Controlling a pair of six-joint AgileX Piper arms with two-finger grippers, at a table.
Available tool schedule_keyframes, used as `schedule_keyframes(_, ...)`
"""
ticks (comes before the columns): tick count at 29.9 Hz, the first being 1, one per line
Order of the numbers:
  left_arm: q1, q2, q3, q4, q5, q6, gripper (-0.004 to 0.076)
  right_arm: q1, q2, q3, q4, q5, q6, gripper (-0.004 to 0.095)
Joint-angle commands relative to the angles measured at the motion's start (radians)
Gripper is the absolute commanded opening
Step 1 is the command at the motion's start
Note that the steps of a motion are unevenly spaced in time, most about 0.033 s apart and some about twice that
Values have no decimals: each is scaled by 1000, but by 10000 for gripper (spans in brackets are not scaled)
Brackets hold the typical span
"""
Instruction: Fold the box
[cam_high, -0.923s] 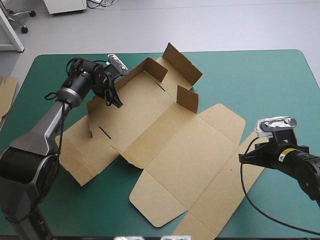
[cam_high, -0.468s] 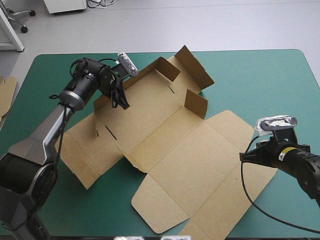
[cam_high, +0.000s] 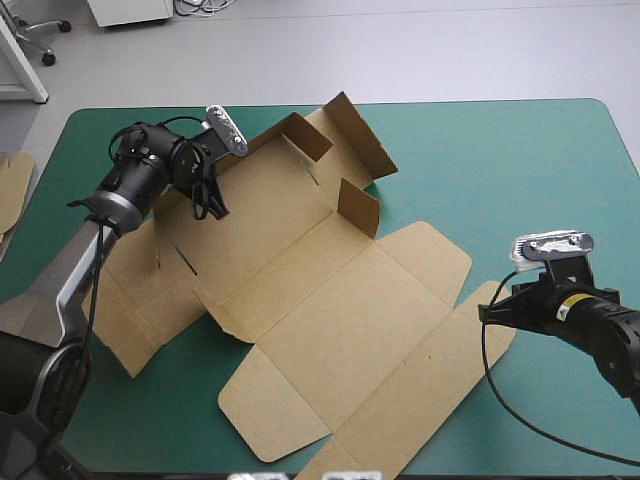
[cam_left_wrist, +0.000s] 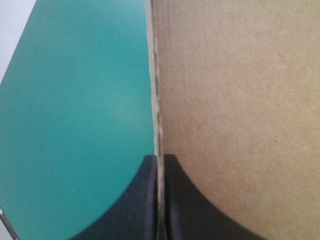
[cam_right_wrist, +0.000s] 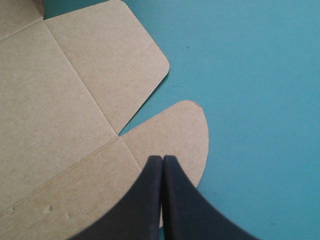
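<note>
Brown box (cam_high: 330, 310) spread on teal-green bench (cam_high: 520, 160), left claw (cam_left_wrist: 159, 157) pinching its ten-o'clock wall (cam_left_wrist: 225, 100), right claw (cam_right_wrist: 162, 159) closed, seemingly empty, over three-o'clock flap (cam_right_wrist: 180, 135).

no legible txt, no readable nos.

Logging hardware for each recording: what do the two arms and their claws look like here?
The left arm has grey links with black joints and a silvery ring near the wrist. The right arm is black, with a small yellow label. The left claw and the right claw each have two straight black fingers tapering to narrow tips.
</note>
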Motion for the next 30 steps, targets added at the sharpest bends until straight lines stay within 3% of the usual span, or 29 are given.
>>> schedule_keyframes(1,-30,-72,-29,-25,-57,18,-14,-2,-6,-37,5,-66,-1,-34)
schedule_keyframes(14,-111,-123,23,-21,-51,85,-14,-2,-6,-37,30,-45,-1,-34)
schedule_keyframes(22,-118,-343,362,71,-247,110,-14,-2,-6,-37,32,-59,-1,-34)
schedule_keyframes(30,-118,-333,391,267,-467,36,-14,-2,-6,-37,40,-59,-13,-34)
